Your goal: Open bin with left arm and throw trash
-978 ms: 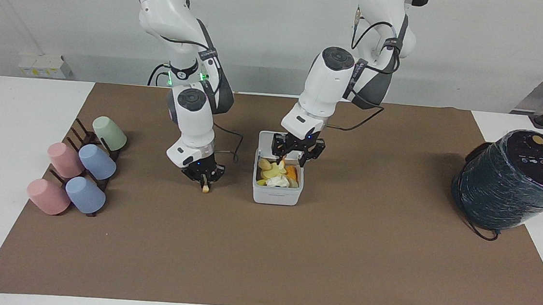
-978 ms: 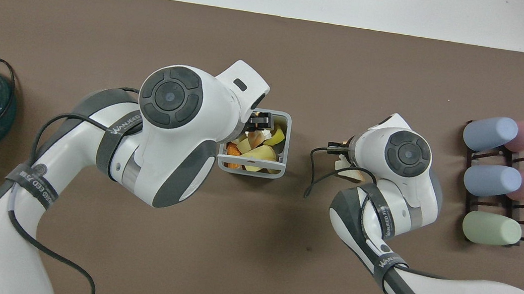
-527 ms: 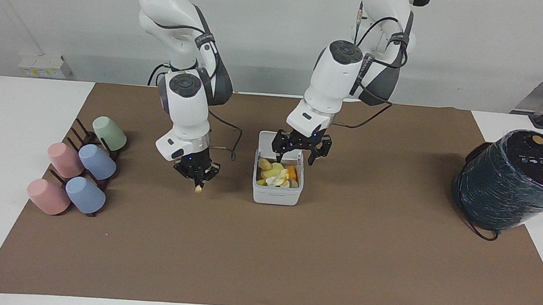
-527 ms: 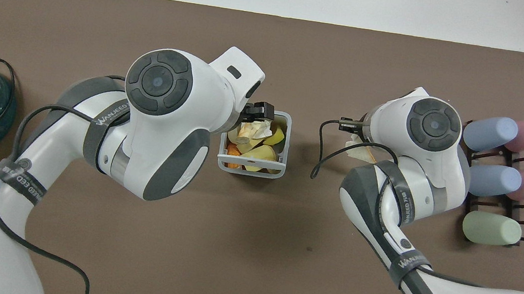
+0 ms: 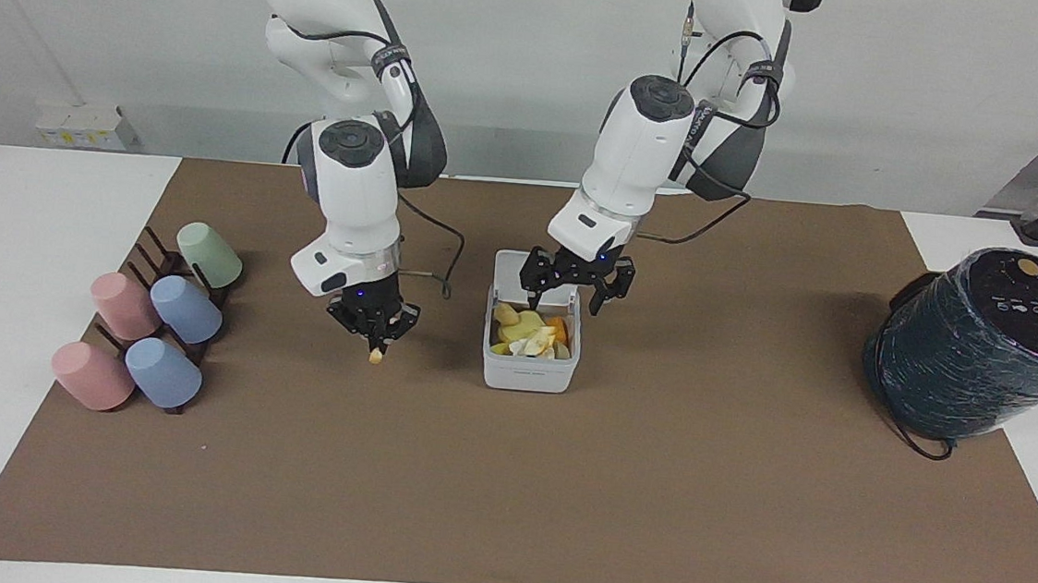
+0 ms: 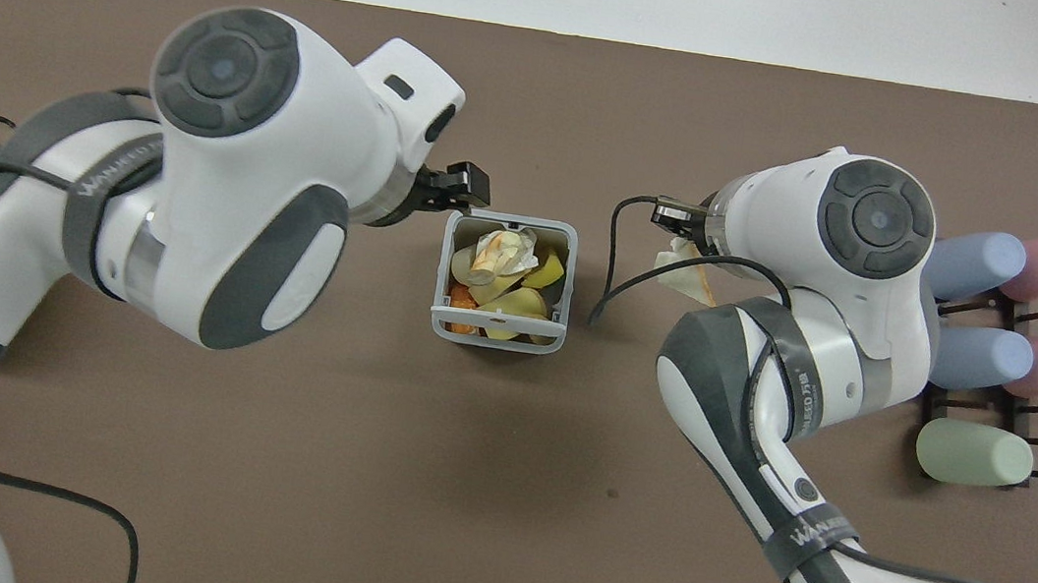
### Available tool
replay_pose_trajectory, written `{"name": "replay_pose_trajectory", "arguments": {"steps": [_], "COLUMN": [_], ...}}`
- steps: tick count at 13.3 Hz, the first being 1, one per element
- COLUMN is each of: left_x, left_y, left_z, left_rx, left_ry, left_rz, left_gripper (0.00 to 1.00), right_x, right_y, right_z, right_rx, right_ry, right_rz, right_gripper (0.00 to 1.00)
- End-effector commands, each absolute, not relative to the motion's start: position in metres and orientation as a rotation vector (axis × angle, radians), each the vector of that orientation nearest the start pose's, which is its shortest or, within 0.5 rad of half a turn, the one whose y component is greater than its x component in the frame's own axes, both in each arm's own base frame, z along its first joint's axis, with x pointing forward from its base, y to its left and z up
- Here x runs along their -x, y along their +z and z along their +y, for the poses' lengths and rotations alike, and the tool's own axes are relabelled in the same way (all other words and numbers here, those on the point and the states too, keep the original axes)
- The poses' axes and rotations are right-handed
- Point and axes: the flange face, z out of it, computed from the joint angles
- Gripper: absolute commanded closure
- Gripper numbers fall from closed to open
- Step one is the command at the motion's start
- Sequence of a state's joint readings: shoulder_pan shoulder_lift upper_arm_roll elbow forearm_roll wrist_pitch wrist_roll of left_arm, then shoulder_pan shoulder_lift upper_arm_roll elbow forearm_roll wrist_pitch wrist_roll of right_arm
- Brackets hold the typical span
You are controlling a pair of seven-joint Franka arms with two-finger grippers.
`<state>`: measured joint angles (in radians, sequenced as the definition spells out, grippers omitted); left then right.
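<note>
The white bin [image 5: 528, 373] stands mid-mat with its lid [image 5: 514, 264] tipped up on the side nearer the robots. It holds yellow, orange and whitish scraps [image 5: 529, 334], which also show in the overhead view [image 6: 501, 275]. My left gripper [image 5: 566, 301] is open and empty high above the bin's edge toward the left arm's end. My right gripper [image 5: 376, 336] hangs over the bare mat beside the bin, toward the right arm's end. It is shut on a pale wedge with a tan edge [image 5: 375, 354], held clear of the mat. The wedge [image 6: 686, 270] peeks out under the right arm in the overhead view.
A dark rack with several pastel cups [image 5: 149, 323] lies at the right arm's end of the mat. A big dark film-wrapped cylinder [image 5: 977, 351] stands at the left arm's end. A black cable [image 5: 433, 271] trails from the right wrist.
My left gripper has risen out of the bin, open, and a whitish lump now lies on top inside. My right gripper has lifted the wedge up from the mat.
</note>
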<state>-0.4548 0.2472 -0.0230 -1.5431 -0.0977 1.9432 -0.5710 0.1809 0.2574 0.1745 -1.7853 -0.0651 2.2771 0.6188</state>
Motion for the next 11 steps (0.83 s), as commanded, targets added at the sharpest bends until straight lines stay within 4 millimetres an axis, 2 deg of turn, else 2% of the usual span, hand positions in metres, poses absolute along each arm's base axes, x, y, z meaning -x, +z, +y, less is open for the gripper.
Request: {"name": "replay_pose_trajectory", "arguments": {"steps": [1,3,6,7,9,11], "left_x": [-0.595,-0.605,-0.602,-0.597,-0.583,-0.575], "left_y": [0.546,0.558,0.578,0.586,0.602,0.613], "left_z": [-0.242,-0.189,-0.125,-0.111,-0.097,-0.089], "left_rx": [3.263,3.256,3.233,3.201,3.139,3.125], "left_ry": [-0.104,-0.101,-0.073,-0.060,-0.040,-0.038], "left_rz": [-0.173,-0.093,-0.046,-0.023,0.010,0.008], "left_gripper": [0.01,0.00,0.00,0.00,0.00,0.00], "right_x": [-0.616,-0.612,-0.587,-0.581,-0.575,-0.575], "right_y": [0.450,0.461,0.459,0.453,0.436,0.431], "right_z": [0.252,0.281,0.337,0.349,0.363,0.364], "right_rx": [2.898,2.845,2.801,2.798,2.823,2.830], "right_ry": [-0.349,-0.351,-0.325,-0.306,-0.277,-0.279], "right_rz": [0.468,0.569,0.621,0.637,0.620,0.612], "right_gripper": [1.00,1.00,1.00,1.00,1.00,0.99]}}
